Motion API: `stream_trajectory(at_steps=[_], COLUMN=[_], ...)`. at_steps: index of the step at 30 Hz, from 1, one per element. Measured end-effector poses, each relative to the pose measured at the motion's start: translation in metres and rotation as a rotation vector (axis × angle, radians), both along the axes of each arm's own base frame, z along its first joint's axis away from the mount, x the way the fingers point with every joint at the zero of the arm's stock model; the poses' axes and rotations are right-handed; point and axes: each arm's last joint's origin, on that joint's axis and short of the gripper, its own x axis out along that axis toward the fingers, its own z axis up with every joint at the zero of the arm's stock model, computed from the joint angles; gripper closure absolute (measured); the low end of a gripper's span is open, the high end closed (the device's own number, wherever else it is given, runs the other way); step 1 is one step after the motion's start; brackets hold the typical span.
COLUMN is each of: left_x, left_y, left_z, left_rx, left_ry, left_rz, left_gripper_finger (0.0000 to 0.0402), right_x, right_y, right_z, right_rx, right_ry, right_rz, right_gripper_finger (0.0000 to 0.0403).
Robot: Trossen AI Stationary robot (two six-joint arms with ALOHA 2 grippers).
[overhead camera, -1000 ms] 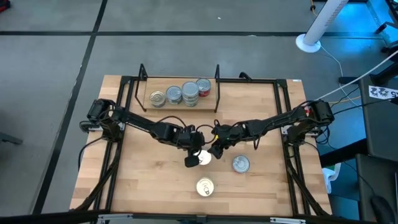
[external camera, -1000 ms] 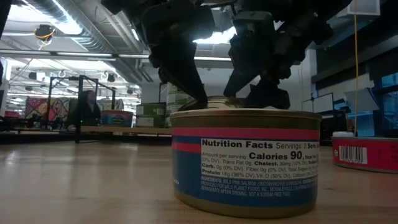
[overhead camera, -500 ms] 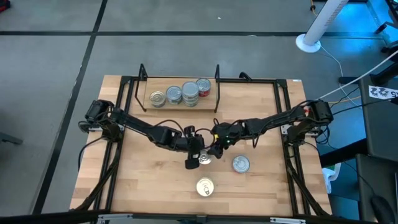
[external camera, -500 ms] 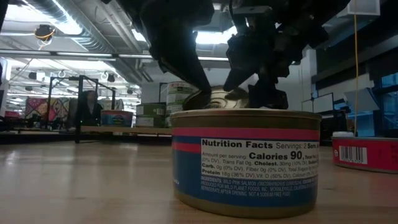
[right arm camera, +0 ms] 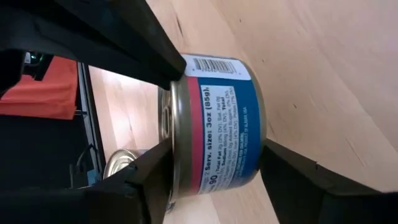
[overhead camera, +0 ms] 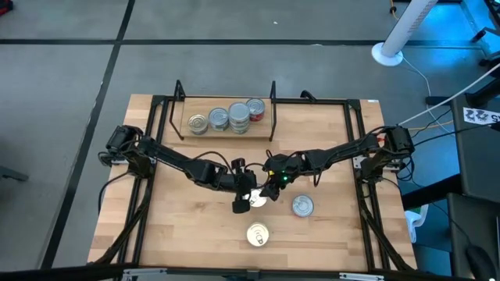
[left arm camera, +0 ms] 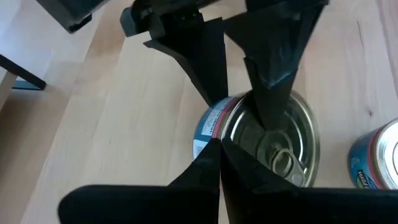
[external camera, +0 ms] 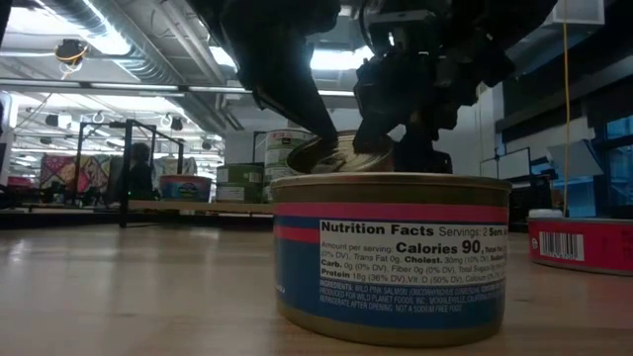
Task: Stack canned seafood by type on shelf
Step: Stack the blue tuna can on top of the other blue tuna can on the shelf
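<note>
Here right gripper point(right arm camera: 211, 162) seemingly clasps blue can point(right arm camera: 217, 124); left gripper point(left arm camera: 217, 155) closed.

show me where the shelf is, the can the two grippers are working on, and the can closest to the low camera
shelf point(overhead camera: 205, 133): high view, on a bare bit of its wooden board.
can between the grippers point(right arm camera: 227, 130): right wrist view, on its blue side label.
nearest can point(external camera: 391, 262): low view, on its nutrition label.

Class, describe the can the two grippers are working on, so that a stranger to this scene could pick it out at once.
Start at the wooden table and find where the two dark arms meet near its middle. There the right gripper has its fingers either side of a tilted can, while the shut left gripper touches its lid. Unlike the two loose cans nearby, it is tipped up, showing a blue-and-pink label.
</note>
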Motion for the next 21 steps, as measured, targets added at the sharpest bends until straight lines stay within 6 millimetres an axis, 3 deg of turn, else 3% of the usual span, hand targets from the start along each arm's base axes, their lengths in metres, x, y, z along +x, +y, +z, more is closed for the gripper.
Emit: stream_trajectory(at_steps=[6,12,17,21], left_x=[0.0,0.0,0.0,-0.002], left_y=[0.0,0.0,0.0,0.0], left_z=[0.0,0.0,0.006,0.025], left_rx=[0.01,0.035,0.081,0.151], left_ry=[0.004,0.011,0.037,0.082], left_rz=[-0.012,-0.039,-0.084,-0.15], left_gripper_finger=[0.0401,0.0388,0.0338,0.0275], right_x=[0.0,0.0,0.001,0.003], right_y=[0.0,0.0,0.0,-0.006], right_z=[0.0,0.0,0.001,0.004], right_rx=[-0.001,-0.002,0.008,0.064], right_ry=[-0.003,-0.005,-0.013,-0.016], right_rz=[-0.002,-0.004,-0.006,-0.025], right_gripper_finger=[0.0234,0.0234,0.022,0.0226])
